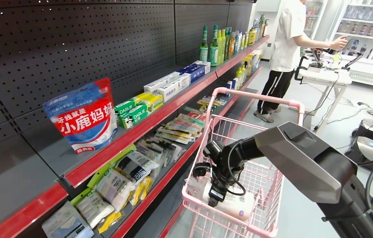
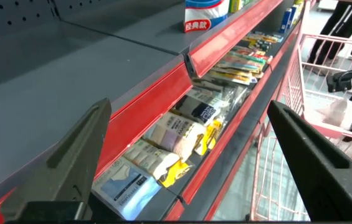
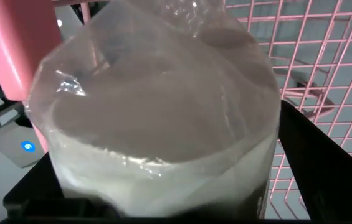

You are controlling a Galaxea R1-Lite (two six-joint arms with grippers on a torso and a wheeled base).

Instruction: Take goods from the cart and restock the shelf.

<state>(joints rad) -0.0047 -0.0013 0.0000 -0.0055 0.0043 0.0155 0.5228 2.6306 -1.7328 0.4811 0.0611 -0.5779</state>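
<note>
Two grippers: the right gripper [image 1: 215,198] points down inside the pink wire cart [image 1: 255,96], at its near corner on the shelf side. The left gripper [image 2: 188,106] hangs outside the cart, on that same side.
Right grip: open around a white soft pack in clear plastic wrap [image 1: 239,205], one dark finger beside each flank.
Left grip: fingers wide apart, nothing between them.
Pack: low in the cart's near corner, just inside the rim.
Shelf: the grey shelf with red front edge [image 1: 41,148] runs alongside the cart. A red-and-blue stand-up pouch [image 1: 84,115] stands level with the cart's near end, green toothpaste boxes [image 1: 135,110] sit level with its handle, and tall green bottles [image 1: 213,46] are well beyond it.
Risk: the wrap looks slick and loose, so I judge the pack could slide out during the lift. It could also snag on the cart's rim if raised at a slant. Set down carelessly, it could tip the pouch.
Views: the right wrist view gives the grip up close, with crinkled film [image 3: 163,124] bulging between the fingers. The head view gives the route from cart to shelf. The left wrist view gives the grey board nearer than the pouch.
</note>
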